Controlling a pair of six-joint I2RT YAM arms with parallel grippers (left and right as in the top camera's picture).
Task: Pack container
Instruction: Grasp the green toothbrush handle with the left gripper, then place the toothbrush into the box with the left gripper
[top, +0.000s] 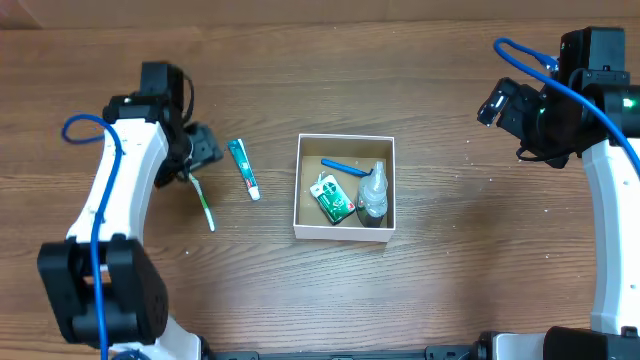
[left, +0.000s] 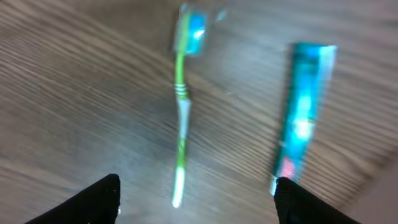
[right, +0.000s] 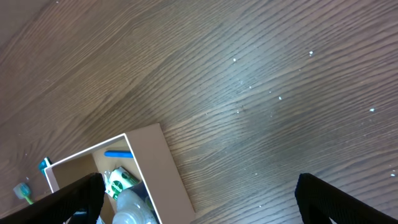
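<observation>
The container (top: 300, 190), a white square box with a brown inside, sits mid-table and holds a blue stick (top: 345, 167), a green packet (top: 332, 198) and a small clear bottle (top: 373, 192). It also shows in the right wrist view (right: 158, 165). A green toothbrush (top: 203, 203) and a teal toothpaste tube (top: 244, 169) lie on the table left of it. My left gripper (top: 198, 150) is open and empty just above the toothbrush (left: 181, 112), with the tube (left: 303, 112) to its right. My right gripper (top: 505, 105) is open and empty, raised at the far right.
The wooden table (top: 450, 250) carries nothing else. The arms' blue cables (top: 80, 125) hang at both sides. Open wood lies between the container and the right arm.
</observation>
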